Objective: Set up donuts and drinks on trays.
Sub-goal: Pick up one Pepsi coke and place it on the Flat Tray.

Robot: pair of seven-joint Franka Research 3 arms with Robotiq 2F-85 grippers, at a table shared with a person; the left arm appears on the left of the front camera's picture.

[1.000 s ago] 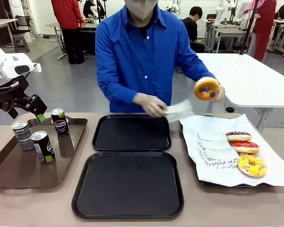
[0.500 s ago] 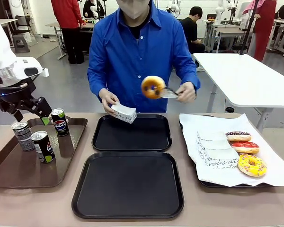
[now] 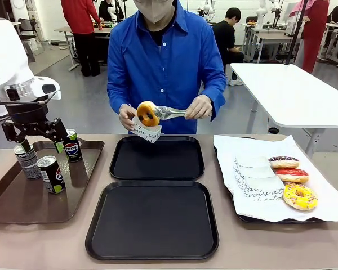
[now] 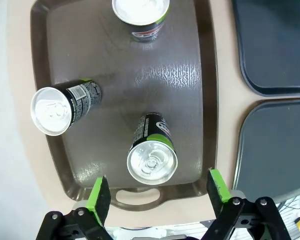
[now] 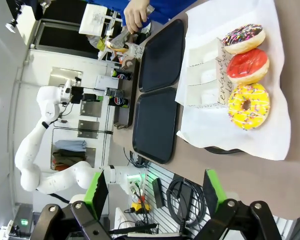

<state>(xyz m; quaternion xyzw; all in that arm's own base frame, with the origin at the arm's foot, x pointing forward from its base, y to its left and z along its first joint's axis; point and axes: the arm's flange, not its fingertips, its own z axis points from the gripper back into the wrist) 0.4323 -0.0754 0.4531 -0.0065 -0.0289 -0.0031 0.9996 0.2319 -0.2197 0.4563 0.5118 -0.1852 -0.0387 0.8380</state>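
At the left edge of the front view, the left gripper (image 3: 41, 145) hangs over the far end of the brown tray (image 3: 5, 208). Its claw is spread wide and grips nothing. Three cans stand under it, each apart from the others. The grey patterned can (image 3: 27, 160) is by the tray's left rim, and the black can with a green base (image 3: 50, 174) is lower in the frame. A blue-labelled can (image 3: 72, 145) stands at the tray's upper right corner, just beside one green pad.

In the left wrist view, the open fingers (image 4: 98, 194) stand either side of the green-based can's silver top. Open brown floor lies between the cans, and the tray's handle edge runs along the bottom.

In the middle of the front view lie the far black tray (image 3: 156, 138) and the near black tray (image 3: 152, 254), rim beside rim, with a thin strip of table between. Both offer wide open floor. Above the far tray's upper left corner, a person holds tongs (image 3: 169, 112) clamped on a ring donut (image 3: 147, 113). The donut is at the mouth of a white paper sleeve (image 3: 145, 133) held in the other hand (image 3: 127, 115).

On the right, a white-paper-lined tray (image 3: 253, 218) carries a chocolate-iced donut (image 3: 283, 162), a red donut (image 3: 292, 175) and a yellow donut (image 3: 299, 196) in a row. The paper spills over its rim.

In the right wrist view, the right gripper (image 5: 154, 190) is spread with nothing between the pads. It sits at the bottom of the frame, well apart from that row.
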